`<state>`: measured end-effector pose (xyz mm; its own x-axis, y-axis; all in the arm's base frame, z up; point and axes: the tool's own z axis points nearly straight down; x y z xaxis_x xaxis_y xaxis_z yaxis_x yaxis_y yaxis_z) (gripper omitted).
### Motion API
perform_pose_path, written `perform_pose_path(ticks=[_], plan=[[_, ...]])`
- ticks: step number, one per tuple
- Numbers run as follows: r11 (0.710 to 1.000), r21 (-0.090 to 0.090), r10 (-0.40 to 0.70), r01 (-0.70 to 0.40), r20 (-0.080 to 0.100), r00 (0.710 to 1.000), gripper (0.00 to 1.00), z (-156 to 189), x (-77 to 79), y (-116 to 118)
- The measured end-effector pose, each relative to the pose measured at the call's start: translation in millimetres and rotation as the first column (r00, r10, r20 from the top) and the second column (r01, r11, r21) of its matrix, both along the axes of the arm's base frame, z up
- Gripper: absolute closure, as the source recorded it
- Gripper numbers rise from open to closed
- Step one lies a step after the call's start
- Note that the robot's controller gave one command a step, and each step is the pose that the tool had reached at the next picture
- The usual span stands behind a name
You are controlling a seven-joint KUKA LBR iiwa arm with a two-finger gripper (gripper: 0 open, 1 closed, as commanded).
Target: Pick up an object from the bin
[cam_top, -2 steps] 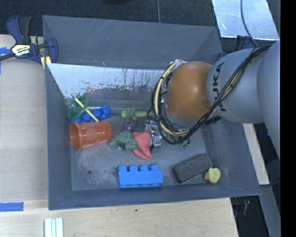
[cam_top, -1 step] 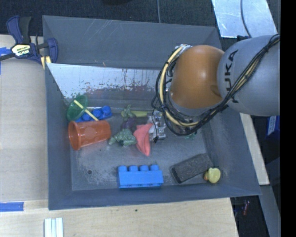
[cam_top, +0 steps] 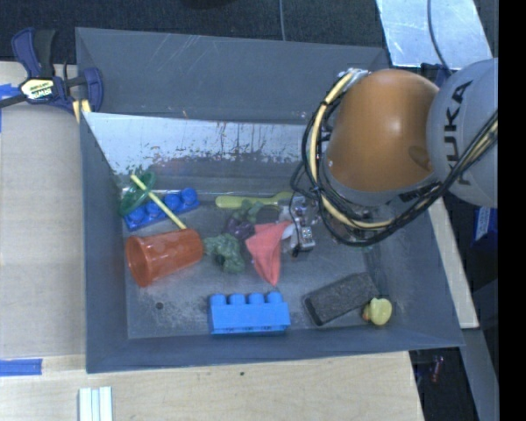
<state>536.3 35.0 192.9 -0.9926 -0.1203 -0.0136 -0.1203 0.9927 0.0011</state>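
The grey metal bin [cam_top: 101, 261] takes up most of the camera view, and the arm [cam_top: 381, 130], capped with its rounded orange cover and looped with cables, leans in over the bin's right side. On the floor at the left an orange cup [cam_top: 162, 257] lies on its side with its mouth toward the left wall. A blue toy brick [cam_top: 250, 312] sits along the near wall, and a dark grey block [cam_top: 342, 298] lies at a slant just to its right. Near the far left corner is a smaller blue brick [cam_top: 162, 207], crossed by a yellow stick [cam_top: 158, 202]. The red pointed piece [cam_top: 265, 251] lies at the middle of the floor. Its long axis runs from the far wall toward the near wall; the broad end is up by the claw and the narrow tip points toward the blue toy brick. The claw [cam_top: 300, 228] hangs at that piece's upper right edge, touching or just beside it. Whether it is clenched or released cannot be told. A green lump [cam_top: 228, 253] lies just left of the red piece, and a small yellow thing [cam_top: 379, 311] rests at the grey block's right end.
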Motion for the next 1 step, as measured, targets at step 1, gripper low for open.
perform_pose_path(ticks=[1], plan=[[0.995, -0.001, 0.095, -0.095, -0.001, 0.995, 1.0, 49.1, 11.0, 17.9]])
